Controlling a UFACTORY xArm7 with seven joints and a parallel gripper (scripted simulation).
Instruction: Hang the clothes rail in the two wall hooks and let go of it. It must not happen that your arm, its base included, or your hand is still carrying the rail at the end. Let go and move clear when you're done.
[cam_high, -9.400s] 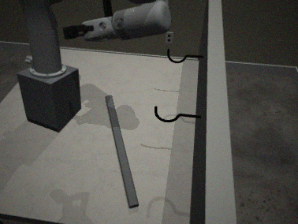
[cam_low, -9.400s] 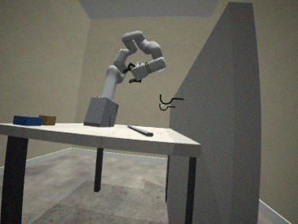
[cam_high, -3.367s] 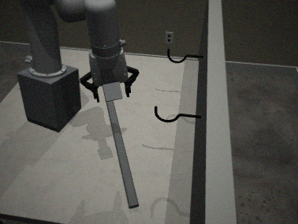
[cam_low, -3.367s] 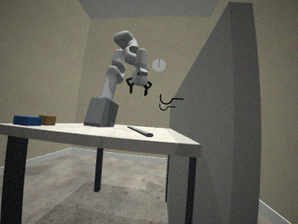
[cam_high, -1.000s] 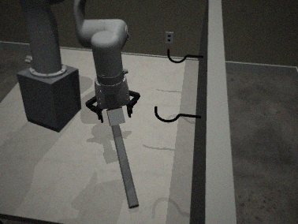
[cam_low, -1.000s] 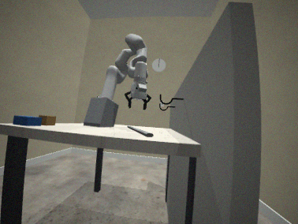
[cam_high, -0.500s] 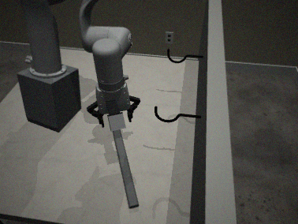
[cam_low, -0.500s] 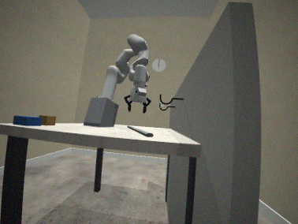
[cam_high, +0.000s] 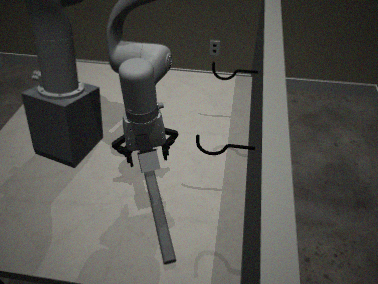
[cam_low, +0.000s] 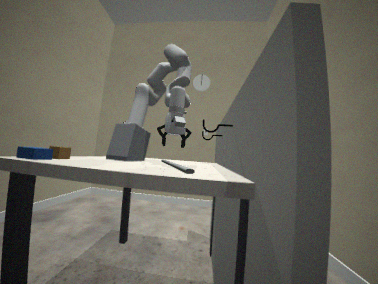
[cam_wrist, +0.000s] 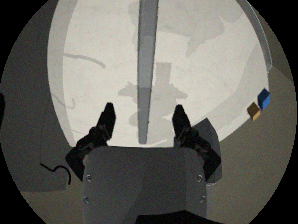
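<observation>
The gripper (cam_high: 146, 156) is hanging wide open above the table (cam_low: 220, 179) with nothing between its black fingers, and it is pointing straight down. In the wrist view the fingers are framing the near end of the clothes rail (cam_wrist: 148, 50), which is lying flat on the table top below them and running away from the camera. From the top view the rail (cam_high: 160, 212) is stretching out from under the gripper toward the table's near edge, well apart from the wall. In the exterior view the gripper (cam_low: 174, 137) is hovering clear of the rail (cam_low: 177, 166), with open air showing between them. The arm is rising from a grey block pedestal (cam_high: 87, 145) standing at the far left of the table. Two black wall hooks, one nearer (cam_high: 210, 149) and one farther (cam_high: 223, 75), are sticking out from the grey wall panel (cam_high: 272, 150) beside the table, and both are holding nothing. A blue block (cam_low: 34, 152) and a brown block (cam_low: 61, 151) are sitting side by side at the table's far corner. No writing or label is showing legibly on anything.
</observation>
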